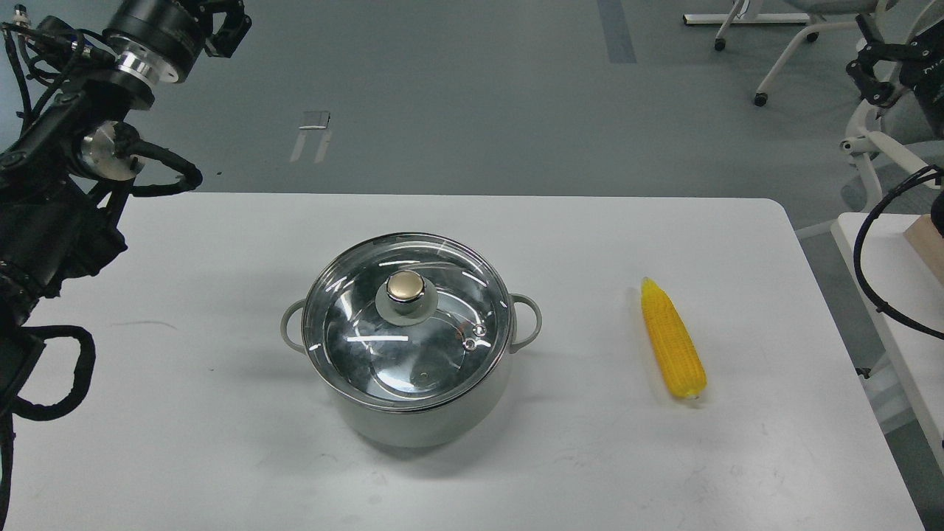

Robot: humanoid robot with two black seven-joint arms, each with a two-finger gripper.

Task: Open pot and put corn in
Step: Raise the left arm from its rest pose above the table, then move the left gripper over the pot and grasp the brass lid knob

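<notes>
The pale grey-green pot [413,424] stands mid-table with its glass lid [361,346] seated on the rim; the brass knob [405,286] is on top. To its right the yellow corn [672,341] lies flat on the white table [221,442], narrow tip pointing away from me. My left gripper [225,29] hangs high at the top left, beyond the table's far edge, dark and cut by the frame. My right gripper [870,70] shows at the top right edge, off the table, with its fingers indistinct. Neither gripper is near the pot or corn.
A second white table [881,295] stands close on the right, with a wooden block [925,247] on it and a black cable loop [866,273] hanging over the gap. White chair legs on castors [774,66] stand on the grey floor behind.
</notes>
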